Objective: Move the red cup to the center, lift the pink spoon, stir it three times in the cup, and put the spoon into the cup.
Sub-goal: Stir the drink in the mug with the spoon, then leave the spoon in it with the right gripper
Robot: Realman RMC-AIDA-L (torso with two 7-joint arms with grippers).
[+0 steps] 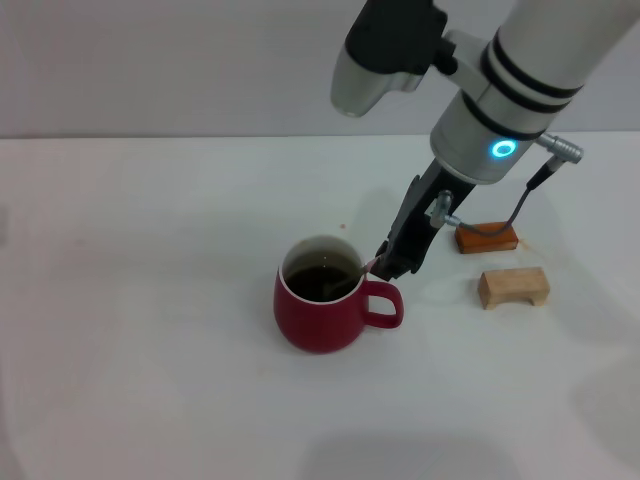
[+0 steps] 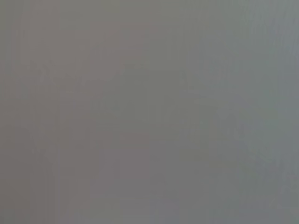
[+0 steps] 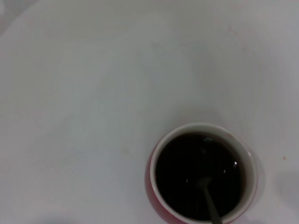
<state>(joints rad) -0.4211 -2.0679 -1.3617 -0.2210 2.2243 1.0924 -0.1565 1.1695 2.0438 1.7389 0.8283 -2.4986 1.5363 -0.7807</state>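
We see the red cup [image 1: 322, 297] standing upright on the white table [image 1: 150, 300], filled with dark liquid, handle pointing toward the two small wooden blocks [image 1: 513, 286] well apart from it; the right gripper [image 1: 385, 265] hangs just beside the cup's rim above the handle, fingers clamped on the pink spoon [image 1: 350, 280], whose metal bowl [image 3: 205, 186] dips into the liquid; our left gripper is out of sight.
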